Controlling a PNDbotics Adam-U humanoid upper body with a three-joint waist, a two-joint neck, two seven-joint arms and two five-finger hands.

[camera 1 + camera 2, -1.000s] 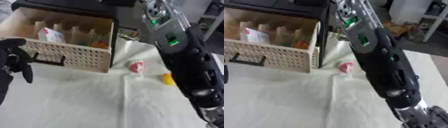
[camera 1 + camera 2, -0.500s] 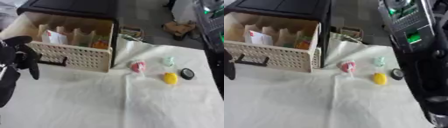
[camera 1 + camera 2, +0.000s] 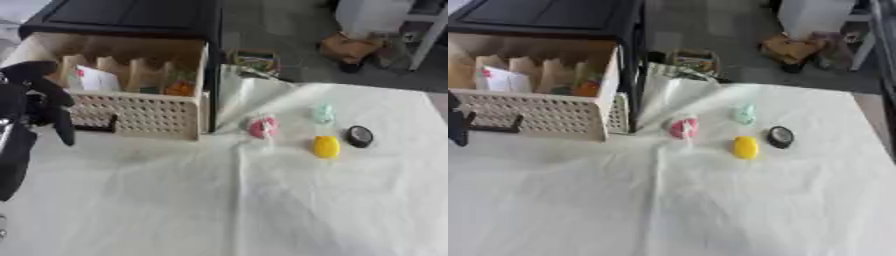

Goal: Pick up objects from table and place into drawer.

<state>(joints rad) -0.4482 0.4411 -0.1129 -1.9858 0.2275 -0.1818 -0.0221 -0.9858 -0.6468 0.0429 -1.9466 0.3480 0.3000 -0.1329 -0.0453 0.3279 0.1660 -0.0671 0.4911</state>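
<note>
Left eye view: the left hand (image 3: 35,100), fingers curled on nothing, hangs by the open drawer (image 3: 131,117). Four small items lie apart on the worktop (image 3: 262,200): pink (image 3: 262,127), mint (image 3: 323,113), yellow (image 3: 326,146), black (image 3: 359,136).

Right eye view: no right hand shows. Pink lies nearest the drawer; best take it first, descending from above.

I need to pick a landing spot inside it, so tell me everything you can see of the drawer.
The drawer is pulled open from a black cabinet. It looks like beige plastic, with a perforated front panel carrying a dark handle. Upright dividers split the inside into narrow compartments; one holds a white packet with red print, another something orange. It sits at the white cloth's far left edge. The left hand hangs, fingers curled, just in front of the handle.
</note>
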